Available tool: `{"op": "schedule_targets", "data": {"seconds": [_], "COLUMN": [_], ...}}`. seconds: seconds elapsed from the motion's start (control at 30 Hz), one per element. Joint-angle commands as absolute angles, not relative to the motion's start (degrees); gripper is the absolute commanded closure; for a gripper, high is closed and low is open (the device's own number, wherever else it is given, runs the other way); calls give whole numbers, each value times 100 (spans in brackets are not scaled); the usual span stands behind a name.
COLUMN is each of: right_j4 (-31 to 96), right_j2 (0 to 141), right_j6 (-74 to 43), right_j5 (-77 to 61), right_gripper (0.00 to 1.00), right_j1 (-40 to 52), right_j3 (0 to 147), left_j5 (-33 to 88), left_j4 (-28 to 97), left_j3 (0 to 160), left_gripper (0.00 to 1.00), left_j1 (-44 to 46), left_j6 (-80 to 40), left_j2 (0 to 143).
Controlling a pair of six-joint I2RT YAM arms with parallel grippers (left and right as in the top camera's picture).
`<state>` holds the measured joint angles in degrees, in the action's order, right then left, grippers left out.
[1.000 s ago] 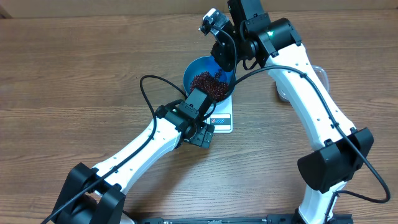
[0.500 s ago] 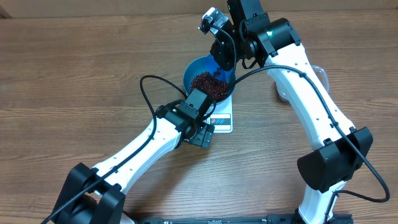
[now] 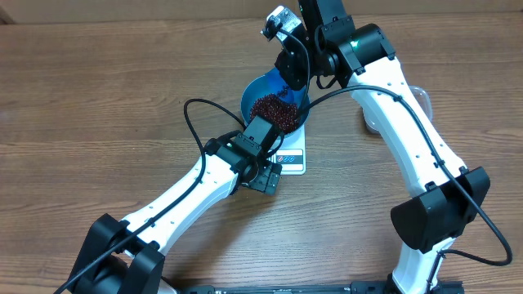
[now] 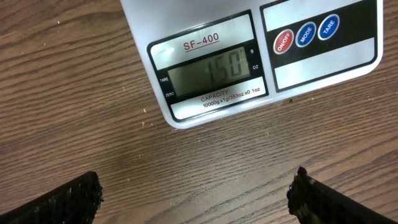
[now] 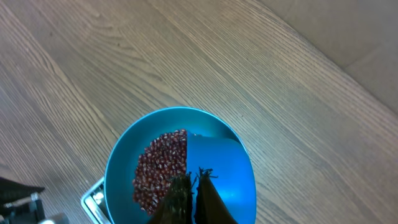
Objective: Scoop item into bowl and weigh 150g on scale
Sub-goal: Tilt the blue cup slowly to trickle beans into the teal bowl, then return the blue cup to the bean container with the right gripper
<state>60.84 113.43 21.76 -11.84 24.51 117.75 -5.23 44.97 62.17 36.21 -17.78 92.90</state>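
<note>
The bowl [image 3: 263, 91] sits on the scale [image 3: 294, 158] near the middle of the table [image 3: 98, 90], and the beans [image 3: 273, 112] lie heaped inside it, towards its near side. The right gripper [image 5: 189, 198] hangs tilted over the bowl, its fingers pressed together on the blue scoop [image 5: 214, 168], which covers about half of the bowl's inside in the wrist view. The left gripper [image 4: 195, 200] hovers low over the wood just in front of the scale, fingers spread wide with nothing between them; its camera looks at the display [image 4: 208, 71], which faintly reads 150.

A clear tub [image 3: 419, 98] stands to the right, mostly hidden behind the right arm. A black cable [image 3: 193, 122] loops out from the left arm beside the bowl. The two arms crowd the bowl from the front and from behind. Bare wood stretches out on the left, and the far table edge runs not far behind the right wrist.

Compared with a second ago, the right wrist has barely shifted; the left arm, bowl and scale have not moved
</note>
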Motion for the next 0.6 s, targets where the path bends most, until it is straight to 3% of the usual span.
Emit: {"op": "schedule_targets", "data": {"seconds": [0.0, 0.23, 0.57], "right_j4": [5983, 5896, 6016], "right_j2": [11142, 11030, 11026], "right_j6": [1592, 926, 471], "right_j5": [-1260, -2080, -3959], "right_gripper": [96, 96, 96], "right_j1": [2416, 2008, 725], "right_j3": [11935, 11935, 11935], "left_j5": [-598, -596, -596], "left_j4": [4495, 4493, 4493], "left_j3": [6160, 6160, 6160], "left_gripper": [0, 0, 0], "left_j1": [3559, 3559, 3559], "left_j6": [-1669, -1671, -1671], "left_j2": [9295, 9295, 9295]}}
